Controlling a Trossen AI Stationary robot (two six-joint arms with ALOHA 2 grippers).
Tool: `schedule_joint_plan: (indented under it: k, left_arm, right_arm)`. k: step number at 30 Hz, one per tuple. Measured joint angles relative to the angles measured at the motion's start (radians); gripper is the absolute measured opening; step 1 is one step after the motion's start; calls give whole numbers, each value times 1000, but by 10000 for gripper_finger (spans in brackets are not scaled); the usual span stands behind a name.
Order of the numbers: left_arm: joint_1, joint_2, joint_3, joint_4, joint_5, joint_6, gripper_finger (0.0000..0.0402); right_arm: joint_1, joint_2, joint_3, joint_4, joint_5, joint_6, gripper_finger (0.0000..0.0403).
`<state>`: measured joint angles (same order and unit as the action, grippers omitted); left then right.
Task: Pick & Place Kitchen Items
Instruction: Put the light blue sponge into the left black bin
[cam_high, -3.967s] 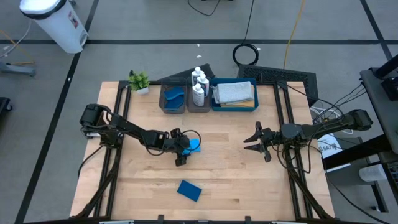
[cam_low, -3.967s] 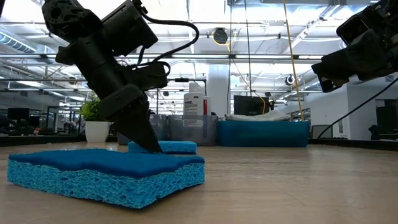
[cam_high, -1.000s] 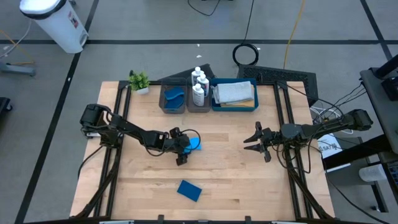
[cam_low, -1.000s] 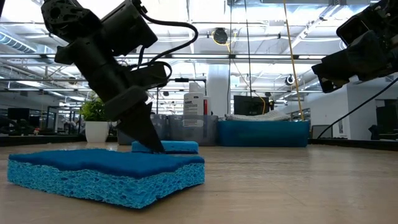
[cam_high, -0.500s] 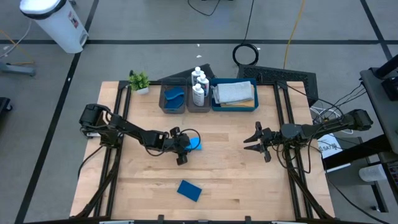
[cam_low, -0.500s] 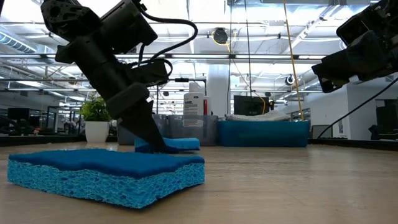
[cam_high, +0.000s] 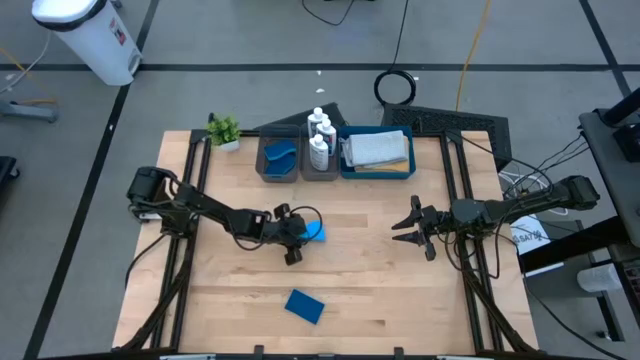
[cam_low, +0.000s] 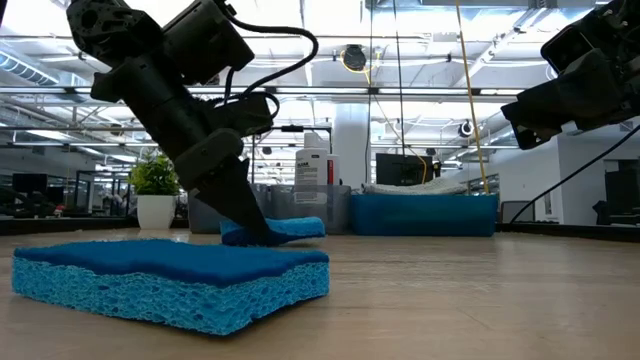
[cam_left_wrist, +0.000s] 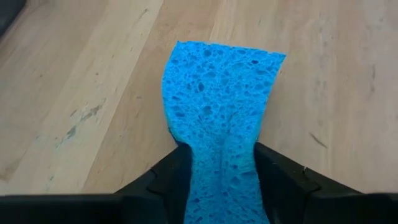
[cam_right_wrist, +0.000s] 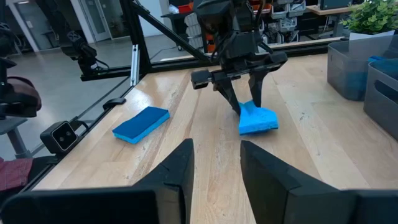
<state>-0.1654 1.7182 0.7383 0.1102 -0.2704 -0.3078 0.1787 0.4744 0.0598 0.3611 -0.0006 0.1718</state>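
A light-blue sponge (cam_high: 314, 231) lies near the table's middle, and my left gripper (cam_high: 300, 236) is shut on it. The left wrist view shows the sponge (cam_left_wrist: 217, 93) squeezed narrow between the two dark fingers and wider beyond them. A dark-blue sponge (cam_high: 304, 305) lies flat near the front edge and fills the foreground of the low view (cam_low: 170, 280). My right gripper (cam_high: 416, 229) hangs open over the table's right part, away from both sponges, with nothing between its fingers. My left gripper pinches the light-blue sponge between its two fingers, on the two long sides (cam_left_wrist: 219, 163) at the end nearest the arm; the sponge is dented in there. The fingers slant down from the table's left and lie along the sponge. The held end is low at the table; the free end (cam_low: 305, 226) tips slightly up.
At the far edge stand a grey tray (cam_high: 279, 160) with a blue sponge in it, a grey tray with white bottles (cam_high: 319, 140), and a blue tray (cam_high: 377, 152) with a folded cloth. A small potted plant (cam_high: 224, 131) stands at the far left corner.
My left gripper has shut on the light-blue sponge while staying in place. The sponge has been squeezed narrower at the fingers, and its free end has tipped up a little from lying flat.
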Motion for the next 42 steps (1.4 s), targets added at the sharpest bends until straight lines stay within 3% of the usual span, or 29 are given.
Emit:
schedule_joint_plan:
  k: [22,42]
  left_arm:
    - [-1,-84,-1,5,14,25,161]
    - [-5,-298,0,-40,45,42,161]
  right_arm:
    - [0,0,0,-1,0,0,100]
    - [0,0,0,-1,0,0,100]
